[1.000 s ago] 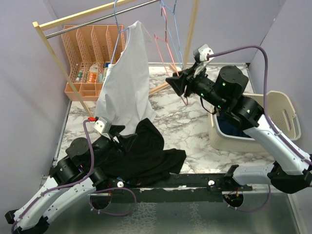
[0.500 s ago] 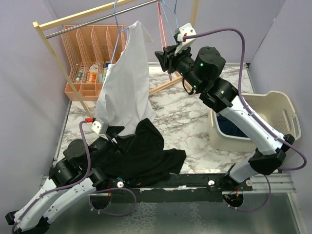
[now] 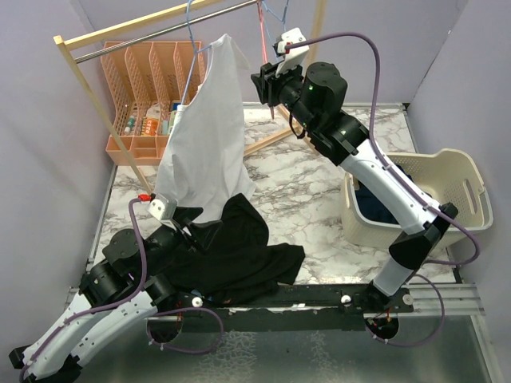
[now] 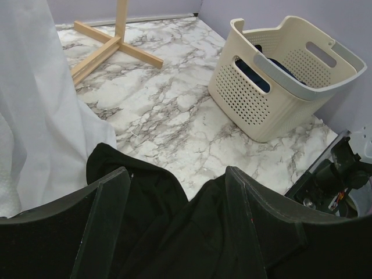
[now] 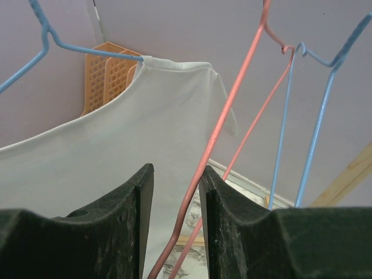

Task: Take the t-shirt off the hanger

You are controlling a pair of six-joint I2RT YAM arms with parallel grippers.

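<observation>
Black right gripper (image 5: 176, 174): raised high beside the rail (image 3: 160, 32), fingers parted by a narrow gap, around the pink hanger's wire.
Pink hanger (image 5: 224, 116): its wire runs up through that gap.
Spare blue hanger (image 5: 282, 128): bare, just right of the right gripper in the wrist view, with a second pink wire beside it.
T-shirt (image 5: 116, 145): white, just ahead and left of the right gripper and apart from its fingers. It hangs on the blue hanger (image 5: 96, 51), and its hem drops toward the left gripper.
Left gripper (image 4: 174, 174): well above the table (image 4: 168, 110), fingers spread wide, holding nothing.
Black garment (image 4: 174, 232): heaped on the marble right under the left gripper, with cloth lying between and below the fingers.
T-shirt hem: just left of the left gripper, touching the edge of the black garment.
Basket (image 4: 279, 75): cream, well ahead and right of the left gripper, with dark cloth inside. It sits far below the right gripper.
Orange rack (image 3: 136, 80): beyond the t-shirt, well apart from both grippers.
</observation>
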